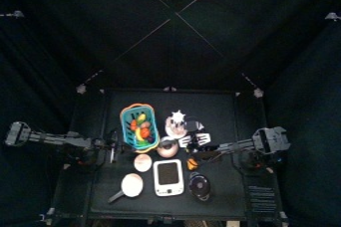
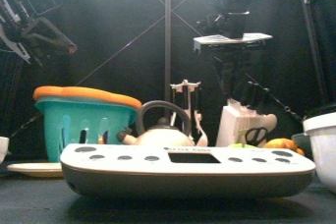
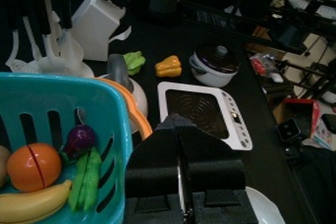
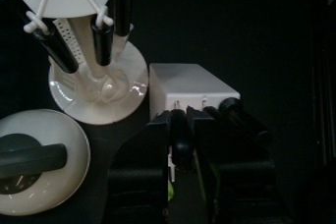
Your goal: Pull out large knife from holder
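Over the white knife block hangs the right gripper; its jaws look nearly closed, with black knife handles just beside or between them, but I cannot tell if anything is gripped; the large knife, going by the task, is one of those handles, and which one I cannot tell; in the front view the knife block stands right of centre behind the toy cooktop, apart from the utensil rack

Risks, as a guess: handles sit packed together, so the jaws may close on the wrong knife or on two at once; the block looks light, so a tilted pull could lift or tip it toward the rack in its white bowl; the kettle stands near and could get knocked on the way out

Left gripper rests just beside the teal basket; jaws look closed on nothing; the basket holds an orange, a banana, something purple and green pods; the white bowl holds only the rack's foot; a small pot sits well apart with its lid on, contents hidden; green and yellow peppers lie loose on the table
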You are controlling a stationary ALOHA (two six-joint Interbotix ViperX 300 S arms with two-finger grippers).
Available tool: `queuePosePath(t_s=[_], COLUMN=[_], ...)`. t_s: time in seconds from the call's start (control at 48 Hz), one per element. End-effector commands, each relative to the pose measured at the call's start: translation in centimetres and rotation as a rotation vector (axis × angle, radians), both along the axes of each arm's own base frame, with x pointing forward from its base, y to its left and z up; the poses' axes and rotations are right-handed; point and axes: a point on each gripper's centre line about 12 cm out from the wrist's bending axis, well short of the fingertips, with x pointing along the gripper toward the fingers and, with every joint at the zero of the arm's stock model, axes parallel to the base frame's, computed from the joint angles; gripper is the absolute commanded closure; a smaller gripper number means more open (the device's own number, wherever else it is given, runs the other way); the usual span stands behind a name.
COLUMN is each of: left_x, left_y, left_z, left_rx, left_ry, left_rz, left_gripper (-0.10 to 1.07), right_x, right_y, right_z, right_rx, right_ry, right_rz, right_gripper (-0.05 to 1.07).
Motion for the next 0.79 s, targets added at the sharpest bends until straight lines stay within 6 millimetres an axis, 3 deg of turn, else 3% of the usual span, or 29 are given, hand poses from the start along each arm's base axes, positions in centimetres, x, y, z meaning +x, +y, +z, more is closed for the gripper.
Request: queuePosePath(t_s=[0.0,0.479,0.771], left_x=[0.2,0.3,0.3], left_y=[0.0,0.0,0.0], left_z=[0.5,0.6,0.7], left_rx=[0.001,0.002,0.004], left_ry=[-0.015,-0.017,-0.02], left_rz=[0.002,0.002,0.001], left_gripper=[1.0,1.0,1.0], right_x=[-0.2,0.5,-0.5], right_y=[-0.1,1.2,2.2], right_z=[1.7,3.8,5.0], right_rx=[-0.01,-0.035,-0.058], right_ry=[-0.053,-0.112,-0.108], right_rz=[0.007,0.063,0.072], right_gripper=[0.72,0.76,0.82])
